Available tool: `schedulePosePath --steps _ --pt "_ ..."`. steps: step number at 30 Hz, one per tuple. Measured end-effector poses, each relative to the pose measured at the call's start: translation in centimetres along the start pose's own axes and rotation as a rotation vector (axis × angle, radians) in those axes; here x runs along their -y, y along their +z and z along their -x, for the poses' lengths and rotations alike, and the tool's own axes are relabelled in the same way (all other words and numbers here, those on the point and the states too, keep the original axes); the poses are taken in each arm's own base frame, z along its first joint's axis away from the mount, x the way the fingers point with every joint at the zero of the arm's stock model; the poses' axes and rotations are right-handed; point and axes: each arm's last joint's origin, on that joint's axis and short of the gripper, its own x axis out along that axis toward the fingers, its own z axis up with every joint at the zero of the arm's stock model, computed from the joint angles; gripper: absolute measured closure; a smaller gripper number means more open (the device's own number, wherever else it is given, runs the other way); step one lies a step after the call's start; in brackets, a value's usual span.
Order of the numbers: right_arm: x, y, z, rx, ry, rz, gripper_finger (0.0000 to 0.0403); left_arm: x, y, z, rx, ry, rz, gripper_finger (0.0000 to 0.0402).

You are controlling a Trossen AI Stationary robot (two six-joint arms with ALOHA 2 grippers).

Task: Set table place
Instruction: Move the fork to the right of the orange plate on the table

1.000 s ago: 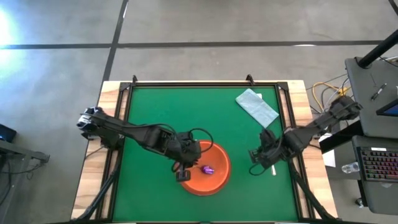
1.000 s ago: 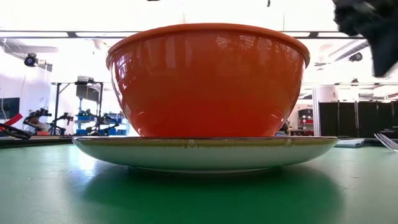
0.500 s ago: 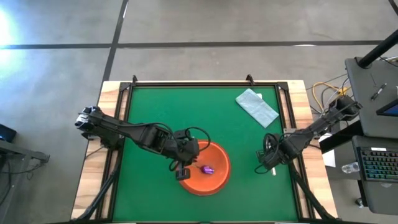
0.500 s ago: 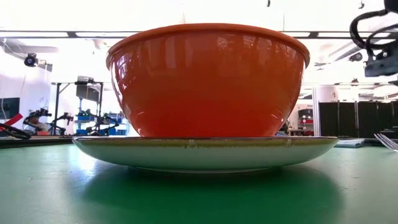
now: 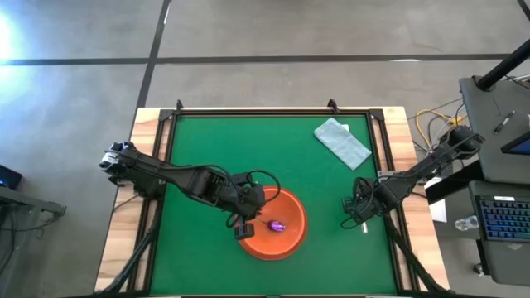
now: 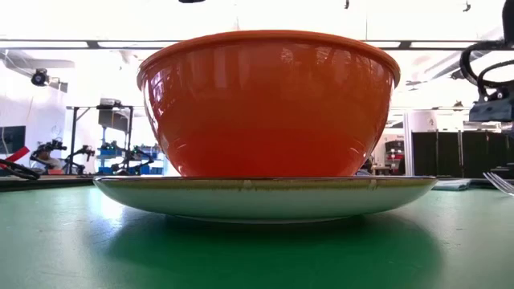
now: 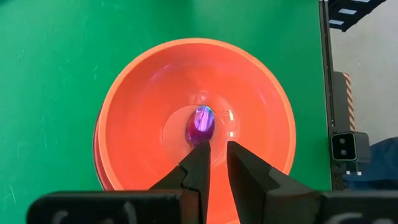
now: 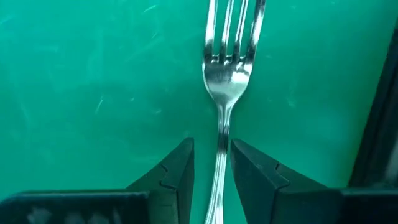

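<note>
The orange bowl point(image 5: 277, 222) stands on the white plate point(image 6: 265, 197) at the table's near middle. The purple-ended spoon point(image 7: 202, 123) lies at the bottom of the bowl. My left gripper point(image 7: 217, 148) hangs over the bowl's near-left side, pointing down, narrowly open and empty, just short of the spoon. The silver fork point(image 8: 225, 74) lies flat on the green table point(image 5: 215, 149), to the right of the plate. My right gripper point(image 8: 211, 144) is open above the fork's handle, a finger on either side, and does not touch it; the low view shows it point(image 6: 490, 88) well above the tines point(image 6: 502, 183).
A pale blue-green folded cloth point(image 5: 342, 142) lies at the table's far right. The black rail frame point(image 5: 385, 165) runs along the table's edges, close to the fork on the right. Bare green top lies to the left and far side of the bowl.
My right gripper has drawn back toward the table's right edge and now stands over the fork, which has stayed flat on the table. The bowl, plate and spoon have not moved.
</note>
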Motion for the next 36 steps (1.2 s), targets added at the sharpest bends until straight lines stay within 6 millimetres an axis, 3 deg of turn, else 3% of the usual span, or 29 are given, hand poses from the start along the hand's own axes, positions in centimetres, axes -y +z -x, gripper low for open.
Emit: schedulePosePath --steps 6,12,20,29,36 --pt "0.5 0.1 -1.3 -0.004 0.015 -0.016 0.0307 0.0 -0.2 -0.2 -0.008 0.003 0.022 0.0362" --pt "0.2 0.0 -1.1 -0.010 0.033 -0.017 0.0333 0.0 -0.2 -0.2 -0.008 0.003 0.042 0.0362" --pt "-3.3 -1.4 -0.2 -0.034 0.274 -0.039 0.0376 0.0 -0.2 -0.2 -0.008 0.003 0.037 0.0362" --pt "-7.4 -3.7 -1.6 0.007 0.181 0.003 0.0380 0.2 -0.4 -0.2 -0.020 0.003 0.030 0.0362" --pt "-10.5 -5.1 -1.1 0.014 0.175 0.036 0.0380 0.7 -0.7 -0.2 -0.027 -0.007 0.014 0.0362"
